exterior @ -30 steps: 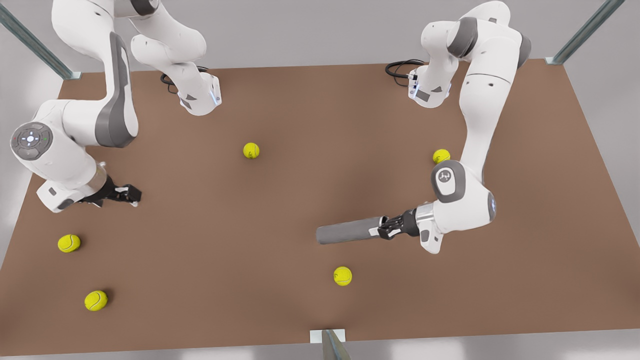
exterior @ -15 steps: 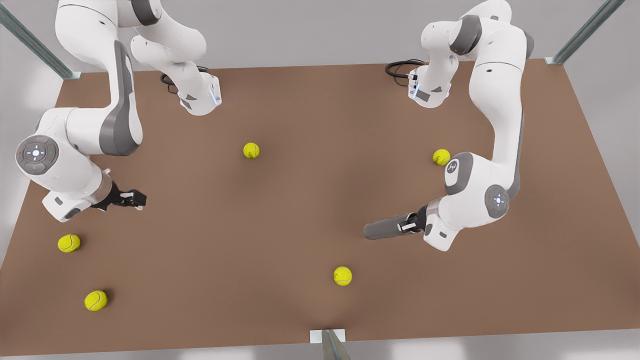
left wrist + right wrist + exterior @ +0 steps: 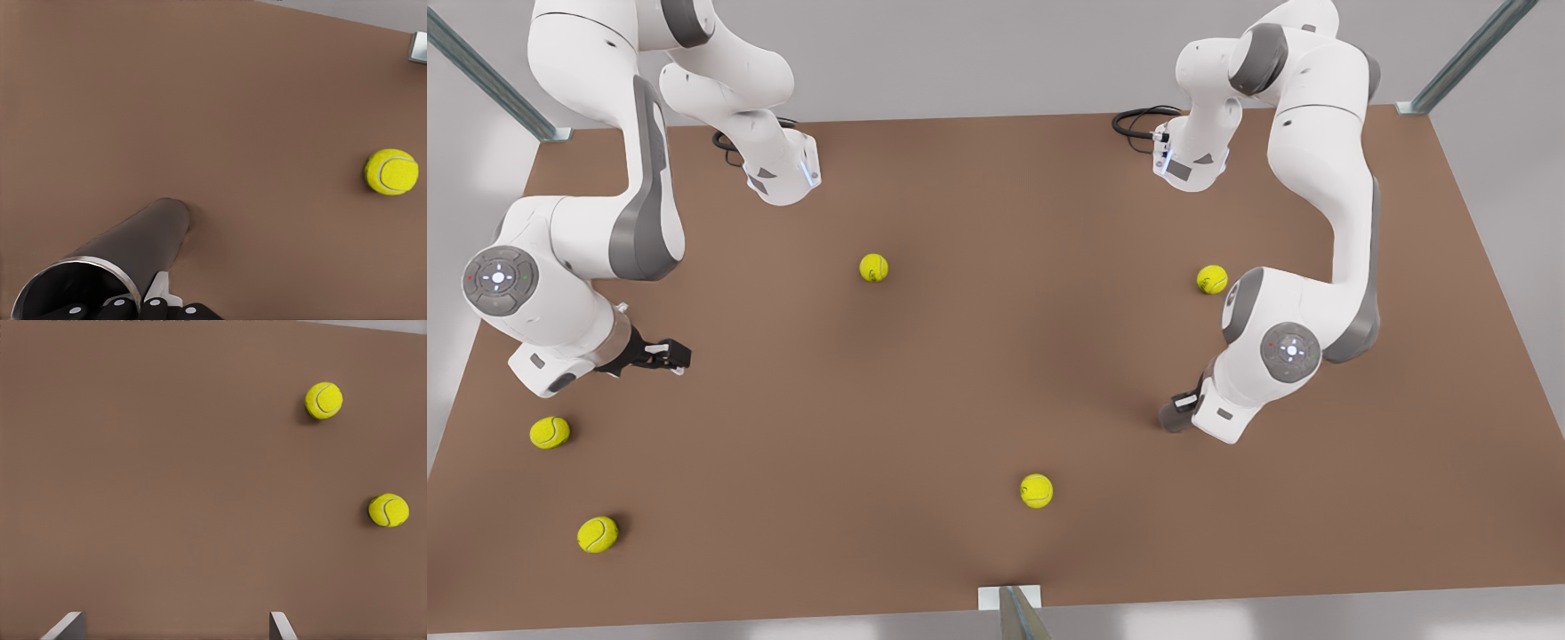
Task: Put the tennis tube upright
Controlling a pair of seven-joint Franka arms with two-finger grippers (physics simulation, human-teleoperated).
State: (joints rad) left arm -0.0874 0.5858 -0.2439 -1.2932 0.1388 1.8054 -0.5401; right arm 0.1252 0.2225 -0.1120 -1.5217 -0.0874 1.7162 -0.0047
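Observation:
The tennis tube (image 3: 137, 247) is a grey cylinder with a lighter rim at its open end. My left gripper (image 3: 133, 311) is shut on that rim. The tube's far end points down at the brown table (image 3: 220, 100). In the front view, only the tube's (image 3: 1170, 418) dark end peeks out from under the wrist of the arm on the front view's right, where my left gripper (image 3: 1183, 405) holds it steeply tilted, near upright. My right gripper (image 3: 672, 356) hovers over the table at the front view's left, its fingers (image 3: 67, 627) open and holding nothing.
Several yellow tennis balls lie on the table: one (image 3: 1036, 491) near the front edge close to the tube, one (image 3: 1212, 279) behind the left arm, one (image 3: 873, 268) mid-table, two (image 3: 550, 433) (image 3: 598, 534) near the right gripper. A metal post (image 3: 1014, 613) stands at the front edge.
The left gripper has swung the tube from lying level to steeply tilted and drawn it toward the front view's right. The right gripper has shifted slightly.

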